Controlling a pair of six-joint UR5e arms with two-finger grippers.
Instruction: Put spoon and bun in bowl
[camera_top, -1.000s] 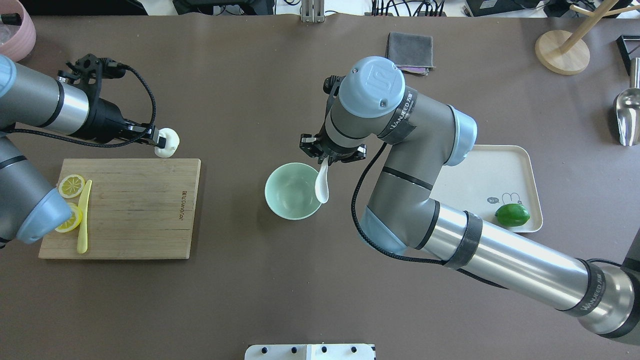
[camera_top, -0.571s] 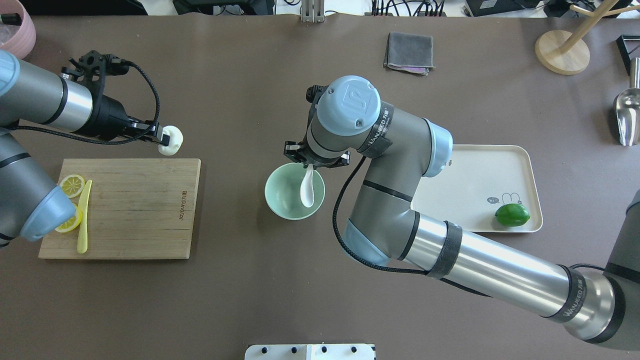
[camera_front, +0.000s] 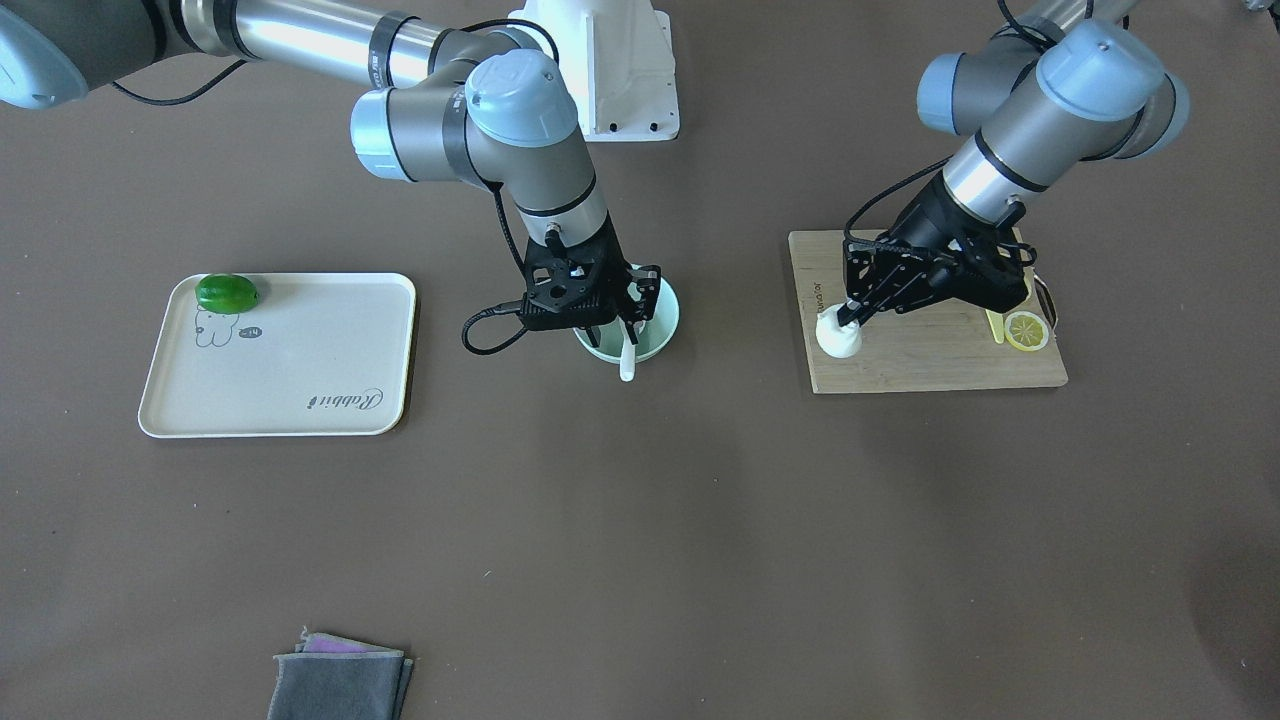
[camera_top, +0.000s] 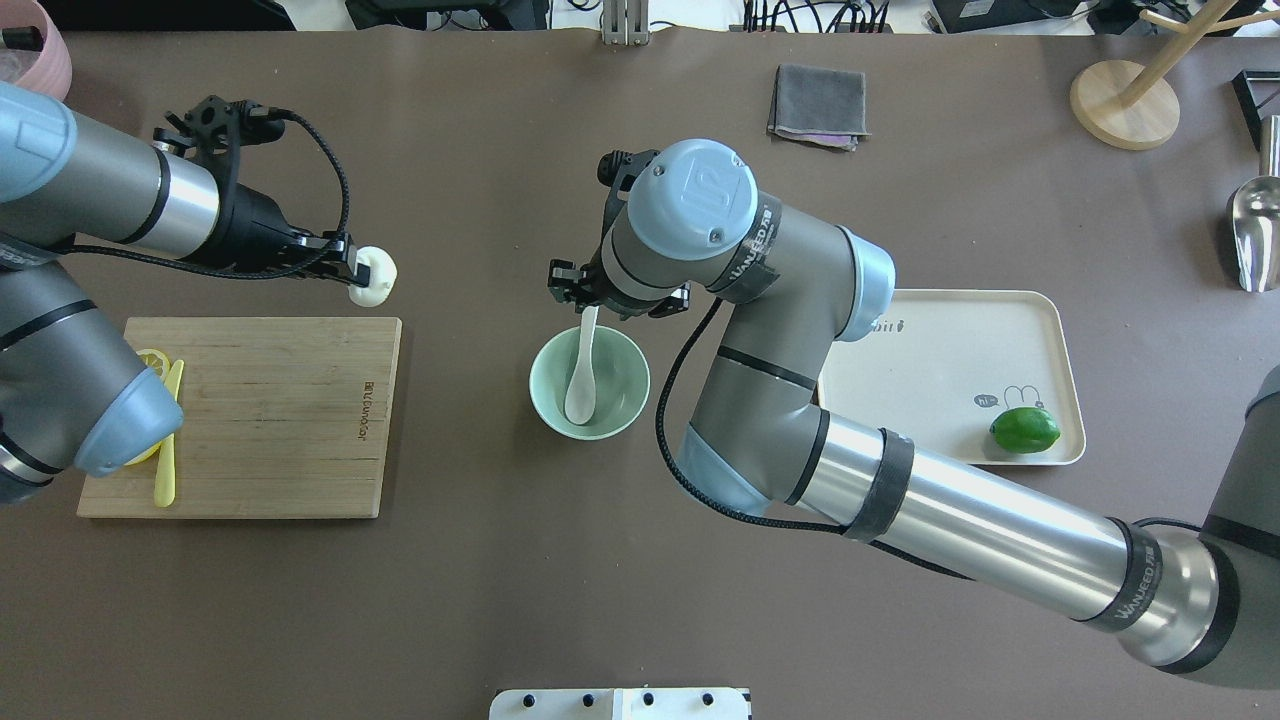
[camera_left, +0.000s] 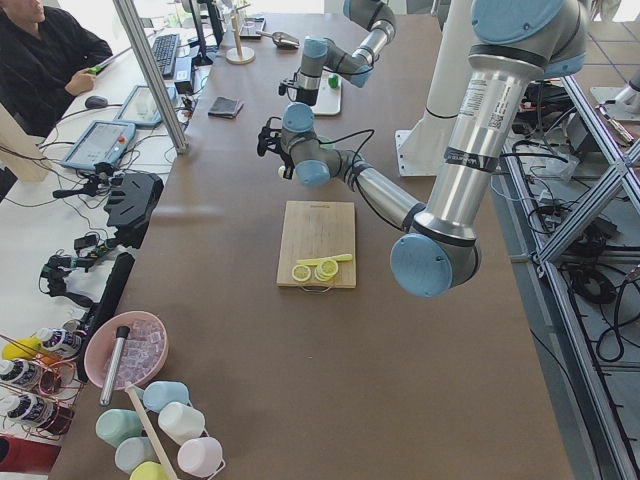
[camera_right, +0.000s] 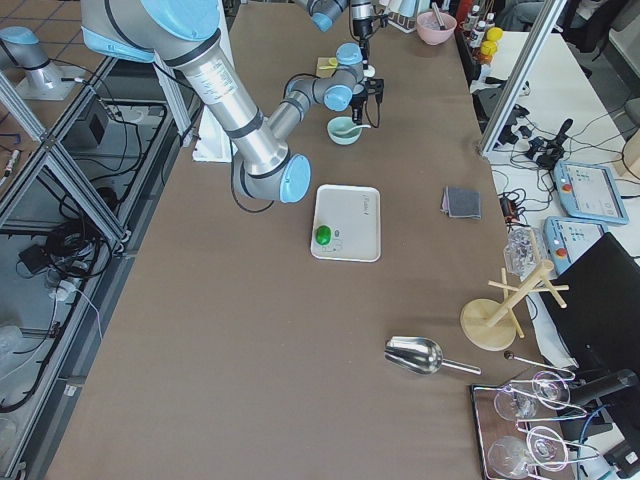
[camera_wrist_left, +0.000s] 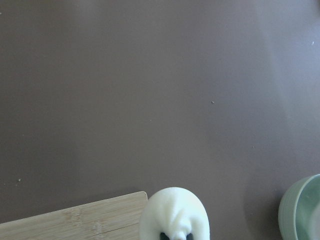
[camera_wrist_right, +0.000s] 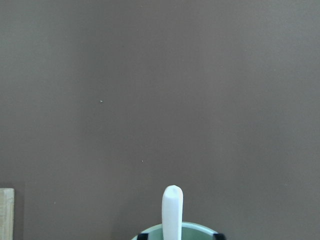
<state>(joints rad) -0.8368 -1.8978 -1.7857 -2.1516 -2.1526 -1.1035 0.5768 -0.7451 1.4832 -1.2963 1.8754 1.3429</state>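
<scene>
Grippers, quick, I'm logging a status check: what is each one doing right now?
Left gripper: shut on the small white pleated steamed bun.
Right gripper: open; the cream-white soup spoon lies in the pale mint-green bowl.

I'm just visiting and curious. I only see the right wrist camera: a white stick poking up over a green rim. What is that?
Observer: The handle of a cream-white soup spoon; its scoop lies inside a round mint-green bowl.
Visitor: Is the other arm busy?
Observer: The left gripper is shut on a small white pleated bun, not yet at the bowl.
Visitor: What's beside that?
Observer: A wooden cutting board with yellow lemon slices.
</scene>
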